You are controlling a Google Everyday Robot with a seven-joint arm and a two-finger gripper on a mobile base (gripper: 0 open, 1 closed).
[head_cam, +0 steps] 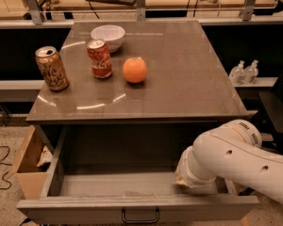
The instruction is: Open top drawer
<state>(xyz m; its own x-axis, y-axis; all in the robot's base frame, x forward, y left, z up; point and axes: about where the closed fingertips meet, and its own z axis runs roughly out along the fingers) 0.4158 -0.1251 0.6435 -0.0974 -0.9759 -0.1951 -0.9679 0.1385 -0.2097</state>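
The top drawer (85, 185) stands pulled far out toward the camera, below the grey table top. Its grey inside is bare. Its front panel (75, 210) runs along the bottom edge of the view, with a dark loop handle (140, 216) at centre. My white arm (236, 159) comes in from the right and bends down into the drawer's right side. My gripper (183, 180) is at the arm's end, low inside the drawer near its right front corner, mostly hidden by the wrist. It is to the right of the handle and behind it.
On the table top (179, 74) stand a gold can (52, 68), a red cola can (99, 59), an orange (134, 69) and a white bowl (108, 36). A cardboard box (28, 161) sits on the floor at the left. Two small bottles (243, 72) stand at the right.
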